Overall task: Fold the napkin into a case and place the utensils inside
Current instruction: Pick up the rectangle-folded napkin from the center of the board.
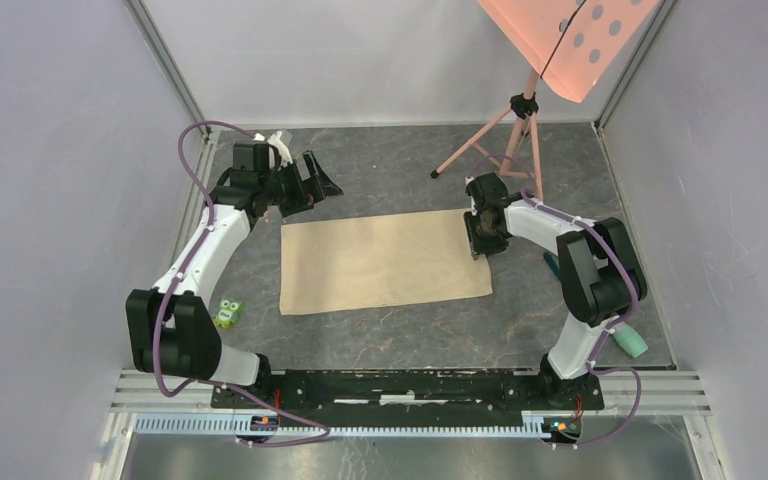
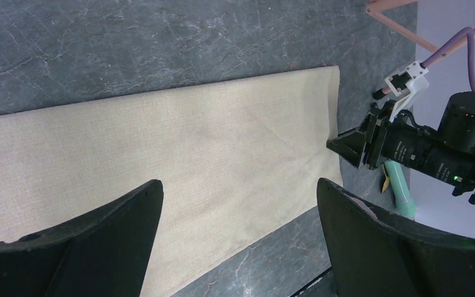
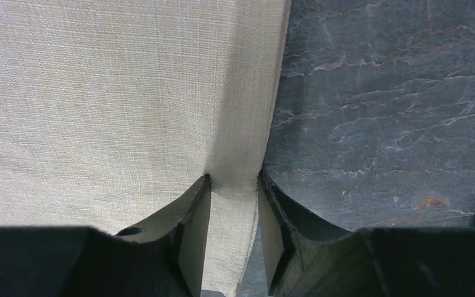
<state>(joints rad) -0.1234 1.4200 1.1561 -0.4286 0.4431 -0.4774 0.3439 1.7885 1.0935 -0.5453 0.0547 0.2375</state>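
The beige napkin [image 1: 385, 262] lies flat on the dark stone-look table as a wide rectangle. My right gripper [image 1: 478, 238] is down on its right edge. In the right wrist view its jaws [image 3: 235, 176] straddle a narrow strip of that edge [image 3: 241, 124], a gap still between the pads, with the cloth slightly ridged between them. My left gripper [image 1: 315, 180] hovers off the napkin's far left corner, wide open and empty. In the left wrist view [image 2: 238, 182] it looks down over the napkin [image 2: 161, 142] toward the right gripper [image 2: 352, 145]. The utensils are mostly hidden by my right arm.
A small green frog toy [image 1: 227, 313] sits by the left arm near the napkin's front left corner. A mint-green cylinder [image 1: 628, 342] lies beside the right arm's base. A pink tripod [image 1: 505, 140] stands at the back right. Grey walls close in both sides.
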